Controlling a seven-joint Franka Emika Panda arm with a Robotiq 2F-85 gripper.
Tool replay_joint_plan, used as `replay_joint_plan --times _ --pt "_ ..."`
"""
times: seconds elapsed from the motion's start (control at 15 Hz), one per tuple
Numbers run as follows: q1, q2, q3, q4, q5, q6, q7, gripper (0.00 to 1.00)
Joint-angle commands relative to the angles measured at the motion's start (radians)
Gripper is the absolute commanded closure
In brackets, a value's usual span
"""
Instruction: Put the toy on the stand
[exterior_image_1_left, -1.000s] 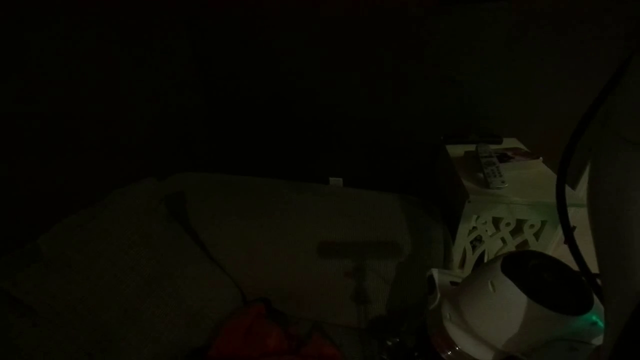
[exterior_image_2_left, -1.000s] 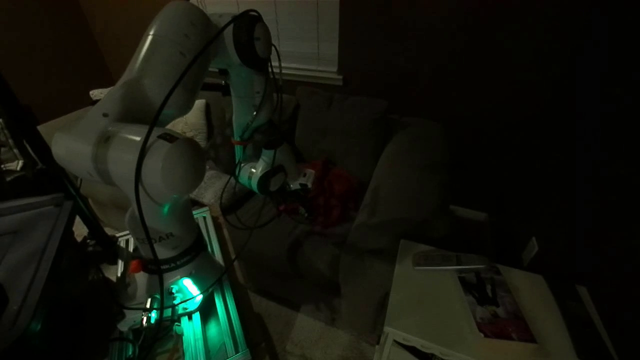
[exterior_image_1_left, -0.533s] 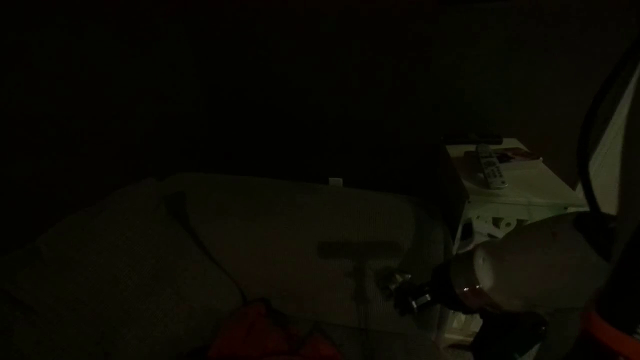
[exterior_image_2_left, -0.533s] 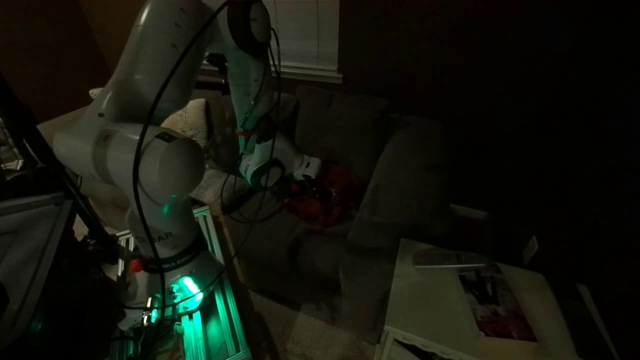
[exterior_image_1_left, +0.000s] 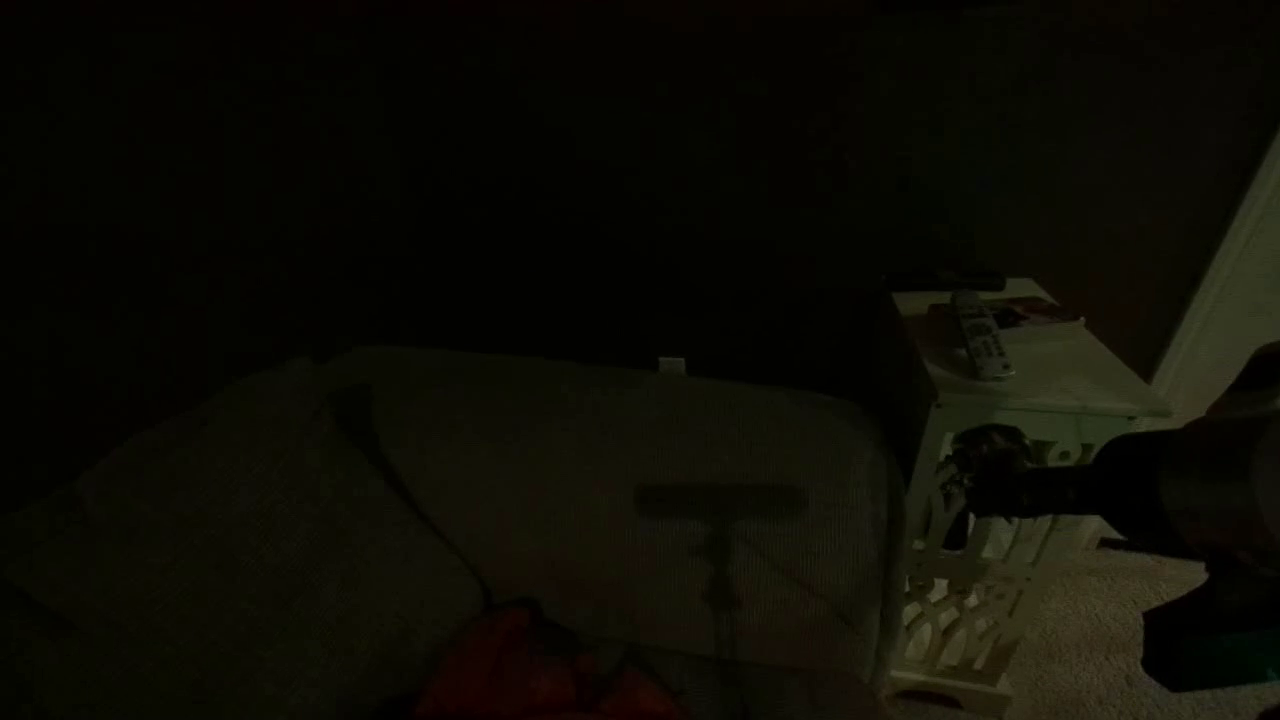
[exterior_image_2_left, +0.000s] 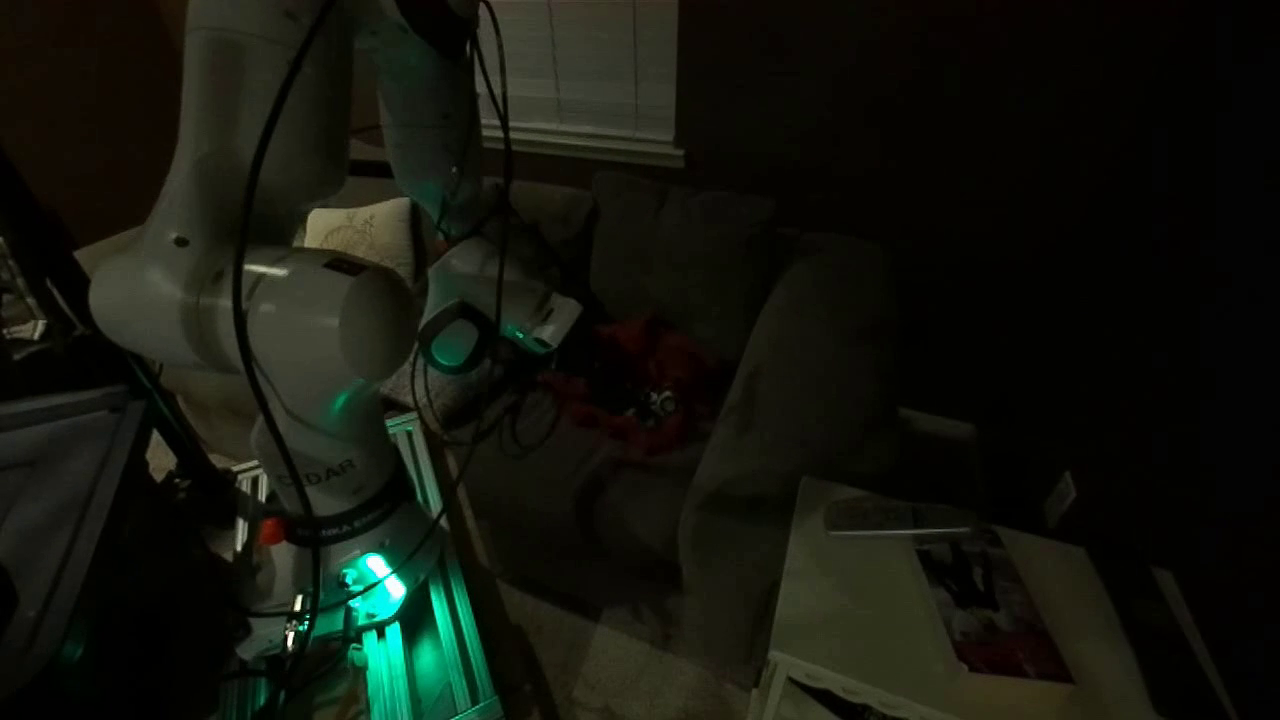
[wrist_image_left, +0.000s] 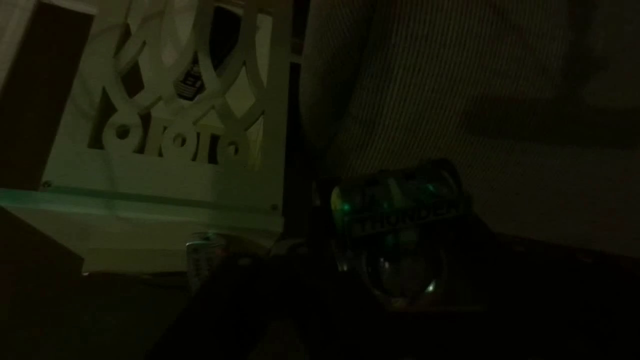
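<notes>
The stand (exterior_image_1_left: 1050, 385) is a small white table with lattice sides. It also shows in an exterior view (exterior_image_2_left: 860, 600) and upside down in the wrist view (wrist_image_left: 165, 185). My gripper (exterior_image_1_left: 1005, 488) is shut on the toy (exterior_image_1_left: 985, 445), a dark, shiny piece marked "THUNDER" in the wrist view (wrist_image_left: 405, 215). The toy also shows at the gripper's end against the red cloth in an exterior view (exterior_image_2_left: 655, 405). It is held in the air, overlapping the stand's lattice side in view, below the top's level. The fingertips are mostly lost in darkness.
A remote (exterior_image_1_left: 985, 340) and a picture-covered book or magazine (exterior_image_2_left: 990, 610) lie on the stand's top. A dark object (exterior_image_1_left: 945, 281) is at its back edge. A grey couch (exterior_image_1_left: 600, 450) stands beside the stand, with red cloth (exterior_image_1_left: 530, 665) on it. The room is very dark.
The gripper and toy have risen and moved right, from over the couch to in front of the stand's lattice in an exterior view. The arm has lifted and its wrist has swung around.
</notes>
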Motion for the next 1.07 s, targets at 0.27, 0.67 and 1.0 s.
replay_joint_plan --times 0.27,0.67,1.0 --pt "-0.127 -0.054 0.094 0.030 -0.004 0.042 -0.073 0.61" --pt "-0.281 -0.342 0.031 -0.001 -0.047 -0.351 -0.455 0.61" --pt "-0.322 -0.361 -0.217 0.082 0.147 -0.606 -0.818 0.61"
